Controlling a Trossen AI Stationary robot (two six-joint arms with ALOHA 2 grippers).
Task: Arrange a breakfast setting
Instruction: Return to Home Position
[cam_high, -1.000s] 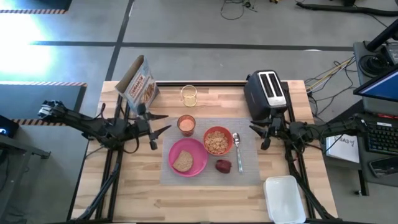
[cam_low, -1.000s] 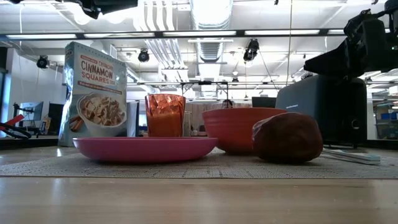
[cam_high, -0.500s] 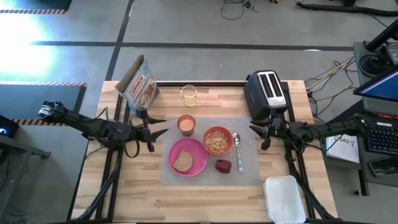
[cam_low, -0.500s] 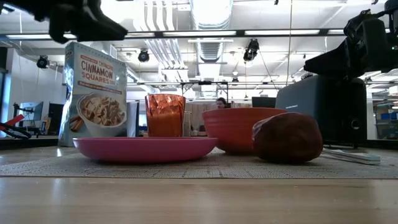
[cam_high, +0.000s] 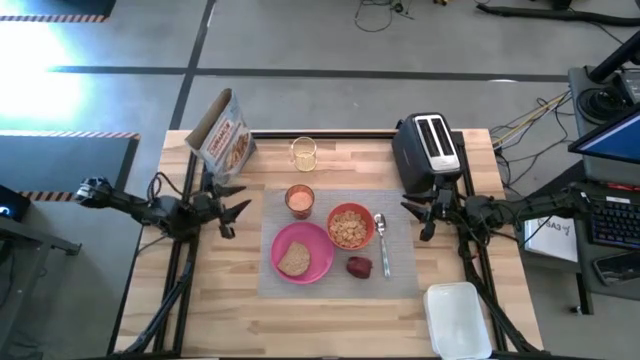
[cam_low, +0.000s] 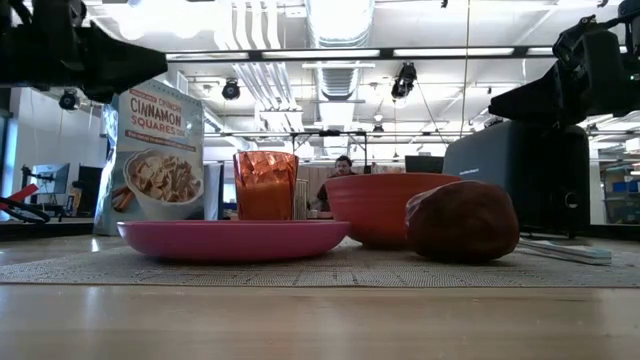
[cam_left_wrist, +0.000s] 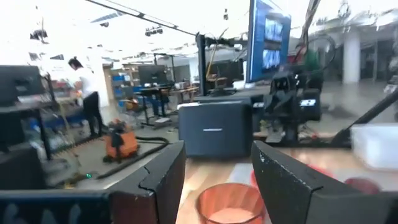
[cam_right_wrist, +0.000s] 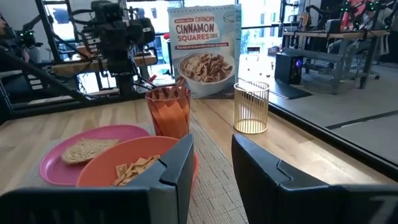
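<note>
On the grey mat lie a pink plate with a toast slice, an orange-red bowl of cereal, an orange cup, a metal spoon and a red apple. My left gripper is open and empty, above the table left of the cup. My right gripper is open and empty, right of the mat in front of the toaster. The cup shows between the left fingers, farther off.
A cereal box stands at the far left, a gold wire holder behind the cup, a black toaster at the far right, and a white container at the near right corner. A person shows in the room beyond.
My left gripper has drawn back toward the table's left edge, away from the cup and plate, still open. The setting on the mat and my right arm have stayed still.
</note>
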